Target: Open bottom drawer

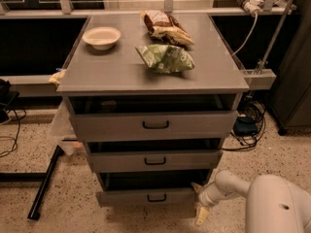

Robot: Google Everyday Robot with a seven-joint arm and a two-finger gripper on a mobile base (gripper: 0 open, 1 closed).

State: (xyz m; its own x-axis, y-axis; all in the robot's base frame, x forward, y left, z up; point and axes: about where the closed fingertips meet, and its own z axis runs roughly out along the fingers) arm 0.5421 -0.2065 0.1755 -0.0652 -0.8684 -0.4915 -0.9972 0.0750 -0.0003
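The bottom drawer is the lowest and narrowest grey front of the cabinet, with a small black bar handle at its centre. It stands pulled out a little, with a dark gap above it. My gripper is at the right end of this drawer front, low near the floor, on a white arm coming from the lower right. Its fingers are spread open: one fingertip is by the drawer's right edge and the other points down towards the floor. It holds nothing.
The middle drawer and the top drawer are also slightly pulled out. On the cabinet top lie a white bowl, a green chip bag and a brown bag. Cables lie on the right and a black bar on the left floor.
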